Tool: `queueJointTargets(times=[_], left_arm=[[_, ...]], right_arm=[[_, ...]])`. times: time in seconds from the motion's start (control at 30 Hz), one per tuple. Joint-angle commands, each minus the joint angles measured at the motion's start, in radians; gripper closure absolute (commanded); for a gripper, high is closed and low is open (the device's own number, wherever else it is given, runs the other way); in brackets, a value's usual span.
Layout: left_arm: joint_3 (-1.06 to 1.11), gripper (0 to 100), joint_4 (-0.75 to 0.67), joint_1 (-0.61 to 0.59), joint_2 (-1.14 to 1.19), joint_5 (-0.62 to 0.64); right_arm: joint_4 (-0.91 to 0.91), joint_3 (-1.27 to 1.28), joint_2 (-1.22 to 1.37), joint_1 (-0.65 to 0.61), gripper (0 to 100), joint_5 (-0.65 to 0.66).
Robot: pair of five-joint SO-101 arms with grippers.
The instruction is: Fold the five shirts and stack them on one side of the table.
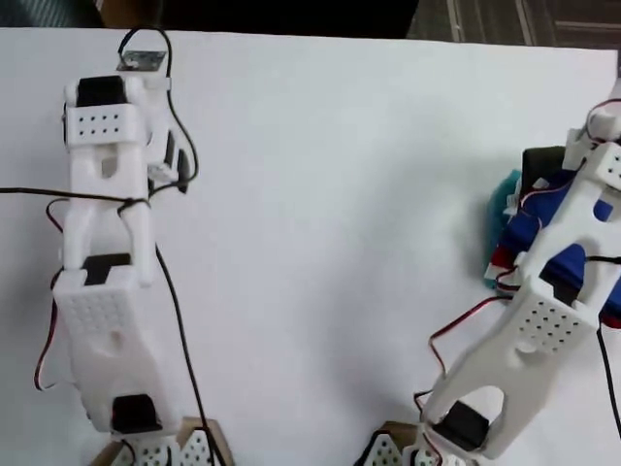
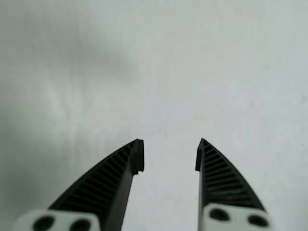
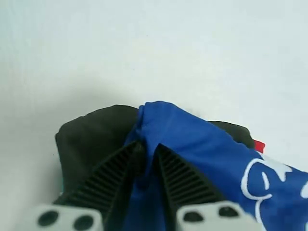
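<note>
White table (image 1: 340,194) under both arms. Shirt stack (image 1: 505,209) at 3 o'clock edge, blue shirt (image 3: 192,139) draped over black shirt (image 3: 91,139). Right gripper (image 3: 147,149) clamped on blue fold. Left gripper (image 2: 168,156) spread apart, near 9 o'clock. Best: lower fold flat, square edges to pile, release gently, no dragging.
</note>
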Motion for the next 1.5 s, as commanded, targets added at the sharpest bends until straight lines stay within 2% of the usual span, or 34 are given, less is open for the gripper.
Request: queueJointTargets(times=[0.0, 0.27, 0.47, 0.53, 0.63, 0.8, 0.9, 1.03, 1.1, 1.2, 1.33, 1.47], left_arm=[[-0.004, 80, 0.009, -0.014, -0.078, 0.002], [-0.004, 80, 0.006, -0.017, -0.078, 0.0], [-0.008, 80, 0.003, -0.014, -0.075, 0.0], [-0.008, 80, 0.003, -0.014, -0.075, 0.0], [-0.004, 80, -0.005, -0.014, -0.075, 0.0], [-0.004, 80, -0.009, -0.012, -0.075, 0.0], [-0.004, 80, -0.009, -0.012, -0.077, 0.0], [-0.073, 80, 0.018, 0.017, -0.126, -0.018], [-0.101, 80, 0.026, 0.055, -0.207, -0.072], [-0.101, 80, 0.026, 0.104, -0.394, -0.14], [-0.028, 80, 0.026, 0.132, -0.612, -0.218], [0.269, 80, 0.003, 0.103, -0.767, -0.255]], right_arm=[[0.042, -0.08, -0.008, -0.061, 97.8, 0.003], [0.054, -0.091, -0.008, -0.041, 96.2, 0.057], [0.061, -0.164, -0.007, 0.044, 74.2, 0.063], [0.061, -0.189, -0.005, 0.082, 70.8, 0.057], [0.053, -0.216, 0.001, 0.131, 71.6, 0.054], [0.015, -0.21, 0.015, 0.134, 74.3, 0.005], [0.036, -0.206, 0.018, 0.105, 75.5, -0.086], [0.231, -0.239, -0.004, 0.027, 77.0, -0.132], [0.346, -0.267, -0.033, -0.015, 78.1, -0.129], [0.357, -0.232, -0.142, -0.036, 78.5, -0.121], [0.357, -0.014, -0.363, -0.101, 78.5, -0.028], [0.355, 0.379, -0.639, -0.206, 78.4, 0.009]])
